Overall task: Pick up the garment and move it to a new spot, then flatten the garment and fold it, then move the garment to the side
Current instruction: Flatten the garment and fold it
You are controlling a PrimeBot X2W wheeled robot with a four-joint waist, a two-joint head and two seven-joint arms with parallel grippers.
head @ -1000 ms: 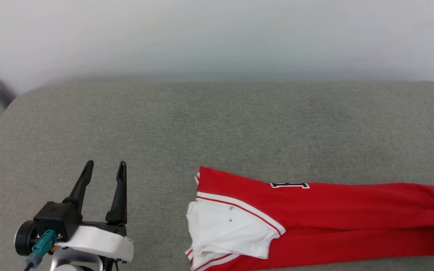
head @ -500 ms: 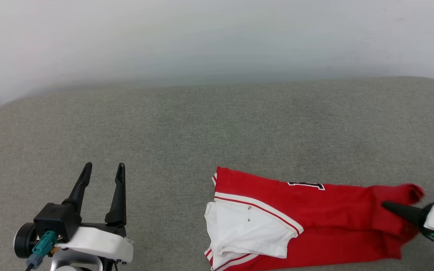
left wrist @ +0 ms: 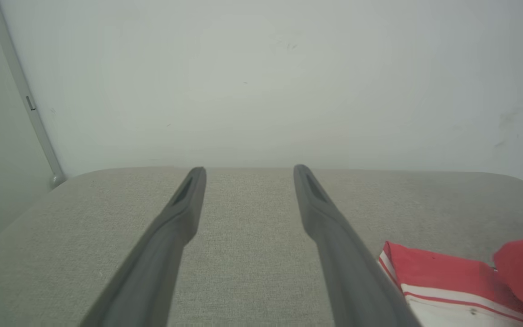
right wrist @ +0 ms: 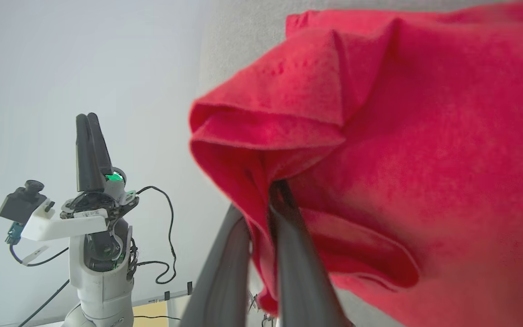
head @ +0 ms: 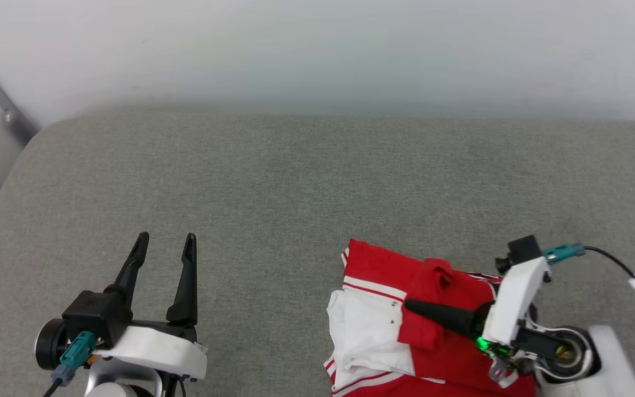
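The garment (head: 444, 353), red with a white striped-trim sleeve, lies at the near right of the grey cushion. Its right end is doubled back over its middle. My right gripper (head: 410, 304) points left above it, shut on that red folded end. From the right wrist, the fingers (right wrist: 288, 254) pinch a bunched fold of the garment (right wrist: 402, 136). My left gripper (head: 166, 242) stands open near the front left, well clear of the cloth. The left wrist view has my left gripper (left wrist: 250, 175) with nothing between its fingers and the garment (left wrist: 447, 281) at the lower right.
The grey cushion (head: 295, 182) stretches wide behind and left of the garment, against a white wall (head: 317, 49). A metal pipe (head: 3, 105) runs down at the far left corner. A black cable (head: 626, 275) trails from my right wrist.
My right gripper has drawn the garment's right end leftward over the garment, doubling it and shortening it. The head camera has also shifted. My left gripper stays open in place.
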